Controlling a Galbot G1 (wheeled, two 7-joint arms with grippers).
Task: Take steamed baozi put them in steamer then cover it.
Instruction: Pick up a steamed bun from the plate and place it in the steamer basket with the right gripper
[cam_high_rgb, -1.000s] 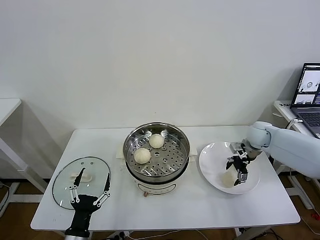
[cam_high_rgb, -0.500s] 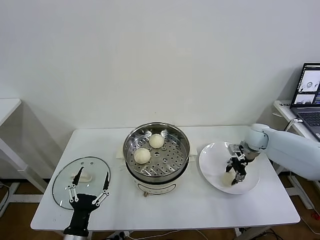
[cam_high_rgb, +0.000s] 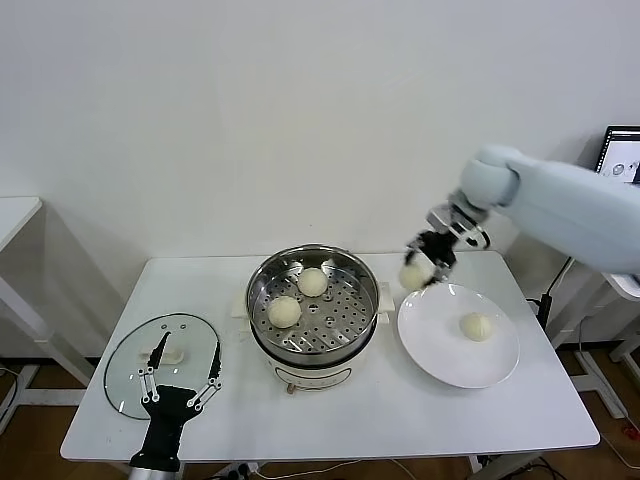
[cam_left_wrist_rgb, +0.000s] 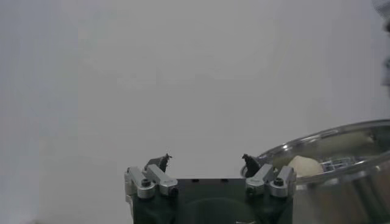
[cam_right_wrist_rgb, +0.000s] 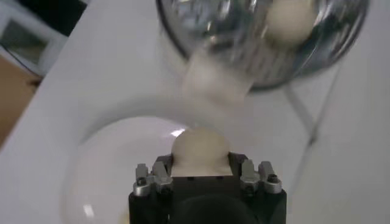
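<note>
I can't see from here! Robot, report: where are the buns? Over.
Right gripper shut on baozi, lifted between plate and steamer. Left gripper open by cover. Path clear.

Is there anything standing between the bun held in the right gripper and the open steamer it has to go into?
Nothing visible does. The right gripper holds a baozi in the air just beside the steamer. The cover lies on the table, and free tray floor remains beside the two buns inside.
</note>
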